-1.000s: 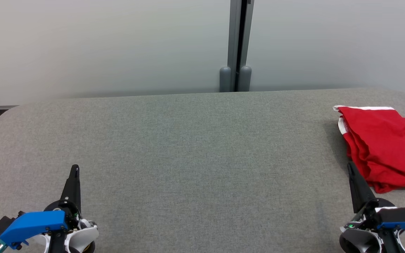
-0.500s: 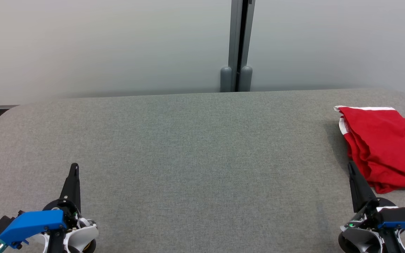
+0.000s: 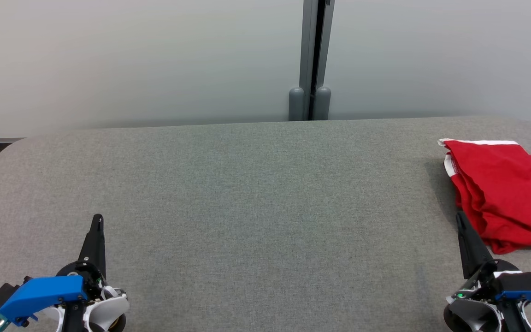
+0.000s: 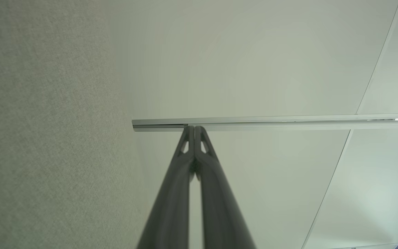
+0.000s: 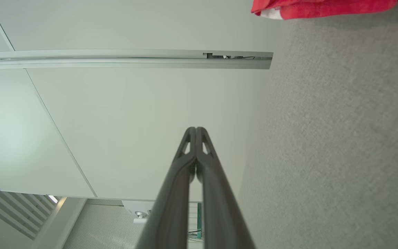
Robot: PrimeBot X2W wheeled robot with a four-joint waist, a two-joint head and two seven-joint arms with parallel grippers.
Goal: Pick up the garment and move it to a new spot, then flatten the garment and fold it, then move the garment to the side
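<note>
On the right end of the table point(image 3: 247, 184) lies the red garment point(image 3: 505, 193), just ahead and to the right of the right gripper point(image 3: 459, 217), clearly the nearer one. Both it and the left gripper point(image 3: 98, 219), at the table's left end, are closed and empty.

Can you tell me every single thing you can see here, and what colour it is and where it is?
garment: one, red with white edging, lying rumpled at the right end of the table
table: one, grey cloth top, spread across the whole front of the head view
wall: one, pale grey panels, behind the table
post: one, darker grey, upright in the wall behind the table's far edge
left tool: one, dark fingers shut together, over the table's near left
right tool: one, dark fingers shut together, over the table's near right, beside the garment
</note>
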